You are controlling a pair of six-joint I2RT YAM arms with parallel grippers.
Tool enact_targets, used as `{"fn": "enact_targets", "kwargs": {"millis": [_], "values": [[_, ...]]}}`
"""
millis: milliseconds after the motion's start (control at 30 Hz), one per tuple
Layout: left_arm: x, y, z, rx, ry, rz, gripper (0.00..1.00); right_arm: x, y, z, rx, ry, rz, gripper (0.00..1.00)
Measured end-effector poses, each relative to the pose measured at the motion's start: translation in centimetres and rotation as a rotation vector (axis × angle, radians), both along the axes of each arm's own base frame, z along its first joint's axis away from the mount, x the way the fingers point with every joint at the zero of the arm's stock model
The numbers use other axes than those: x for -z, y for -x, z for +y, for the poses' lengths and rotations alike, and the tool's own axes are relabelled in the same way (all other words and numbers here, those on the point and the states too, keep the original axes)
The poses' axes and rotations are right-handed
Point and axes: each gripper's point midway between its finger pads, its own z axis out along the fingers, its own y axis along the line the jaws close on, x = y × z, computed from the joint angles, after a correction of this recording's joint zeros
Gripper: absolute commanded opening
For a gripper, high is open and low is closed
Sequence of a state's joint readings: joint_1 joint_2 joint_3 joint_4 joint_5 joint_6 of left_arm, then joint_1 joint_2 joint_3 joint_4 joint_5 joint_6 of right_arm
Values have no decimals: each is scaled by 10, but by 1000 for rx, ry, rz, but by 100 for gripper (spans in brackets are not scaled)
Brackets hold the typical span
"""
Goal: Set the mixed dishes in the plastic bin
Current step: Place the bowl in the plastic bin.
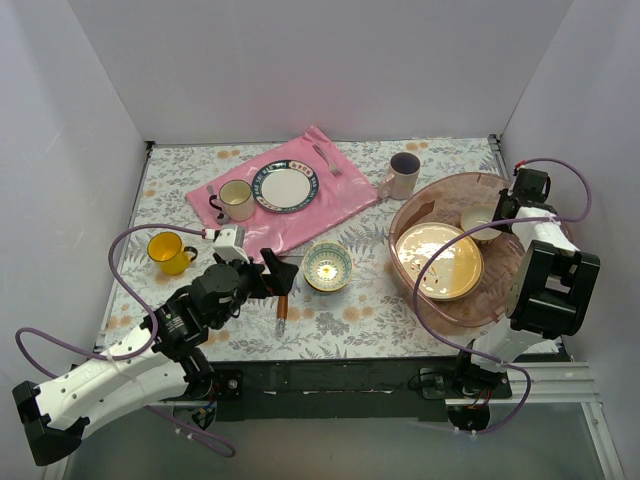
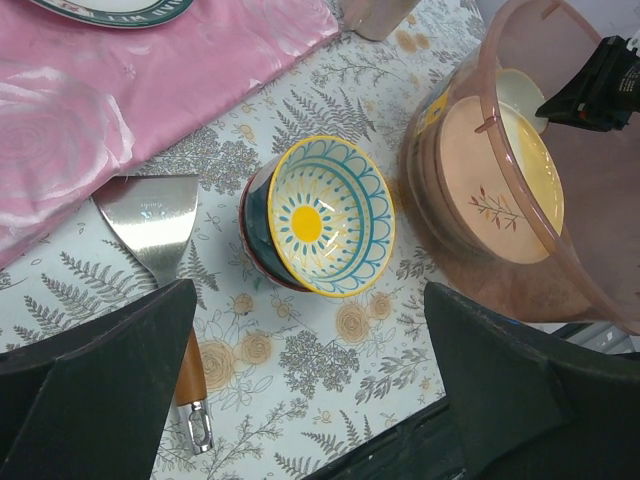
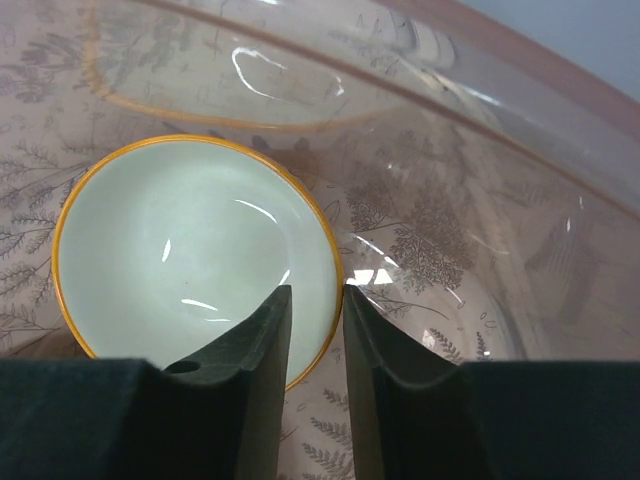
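The plastic bin (image 1: pixel 402 212) stands at the right and holds a cream plate (image 1: pixel 438 262) and a small cream bowl (image 1: pixel 478 218) with a yellow rim. My right gripper (image 3: pixel 317 292) is inside the bin (image 3: pixel 480 150), its jaws slightly open astride that bowl's (image 3: pixel 190 250) rim without pinching it. A teal and yellow patterned bowl (image 2: pixel 330 215) sits tilted in a darker bowl at mid-table. My left gripper (image 2: pixel 310 380) hangs wide open just left of it, holding nothing. A yellow mug (image 1: pixel 168 252) stands at the left and a pinkish mug (image 1: pixel 403 175) behind the bin.
A pink mat (image 1: pixel 335 195) at the back carries a blue-rimmed white plate (image 1: pixel 285 187), a cream mug (image 1: pixel 235 200) and a fork. A spatula (image 2: pixel 150 215) with a wooden handle lies left of the patterned bowl, under my left gripper (image 1: pixel 285 275).
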State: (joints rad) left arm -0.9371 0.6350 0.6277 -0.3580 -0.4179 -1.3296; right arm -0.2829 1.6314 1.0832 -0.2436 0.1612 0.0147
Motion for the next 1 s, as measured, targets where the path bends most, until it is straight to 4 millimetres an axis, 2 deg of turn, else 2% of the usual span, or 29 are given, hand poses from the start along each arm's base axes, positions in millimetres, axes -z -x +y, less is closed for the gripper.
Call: {"fn": "enact_targets", "kwargs": {"millis": [133,267,367,433,567,700,1000], "values": [[-1,1,-2,9,9,3,98,0,0,0,-5,-9,-1,43],[-3,1,-5,16,25,0,98,-3,3,4,-34,-13,1,55],[-3,1,-10,31,34,5,98,-18,3,8,-72,-8,-28,59],[-3,1,-15,43,42,10,98,-33,3,13,-106,-3,-63,63],[-2,1,-26,74,62,27,98,-65,2,26,-196,-4,-147,66],[0,2,-38,108,88,47,98,-90,3,47,-329,-24,-227,67],[6,4,-64,170,155,101,98,-144,36,133,-801,-166,-422,70]]}}
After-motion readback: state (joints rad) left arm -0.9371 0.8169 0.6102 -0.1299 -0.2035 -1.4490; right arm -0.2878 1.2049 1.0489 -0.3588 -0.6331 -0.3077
